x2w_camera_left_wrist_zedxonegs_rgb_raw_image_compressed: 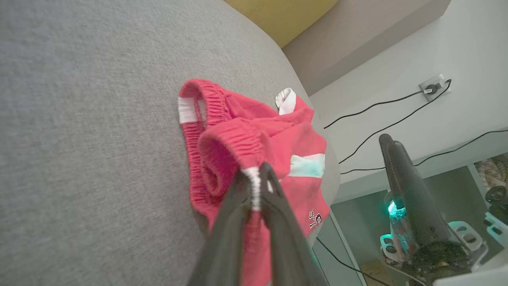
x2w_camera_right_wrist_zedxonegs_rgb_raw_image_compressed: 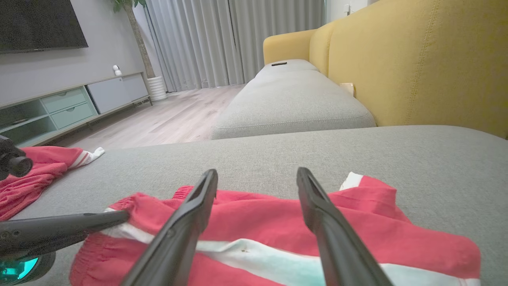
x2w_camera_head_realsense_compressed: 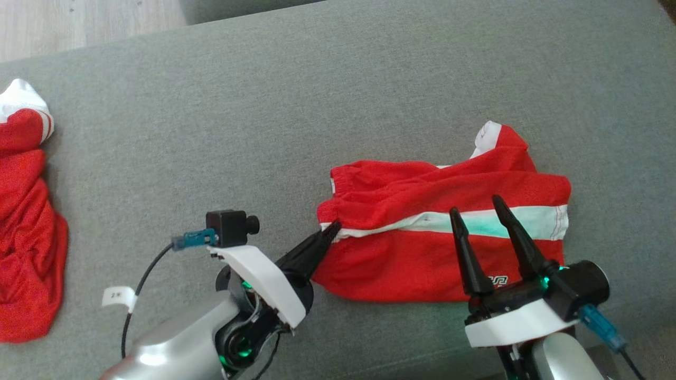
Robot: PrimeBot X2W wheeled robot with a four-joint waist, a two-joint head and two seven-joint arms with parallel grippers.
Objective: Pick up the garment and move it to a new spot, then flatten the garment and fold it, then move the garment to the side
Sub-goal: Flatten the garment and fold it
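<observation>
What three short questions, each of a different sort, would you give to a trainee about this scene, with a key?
1. True or false: the right gripper is shut on the red shorts.
2. Which part of the red shorts does the left gripper pinch? A) the waistband end, at the white stripe; B) a leg hem; C) the middle.
3. Fill in: the second red garment lies to the robot's ____ of the red shorts.
Key: 1 false, the right gripper's fingers stand open over the red shorts; 2 A; 3 left.
</observation>
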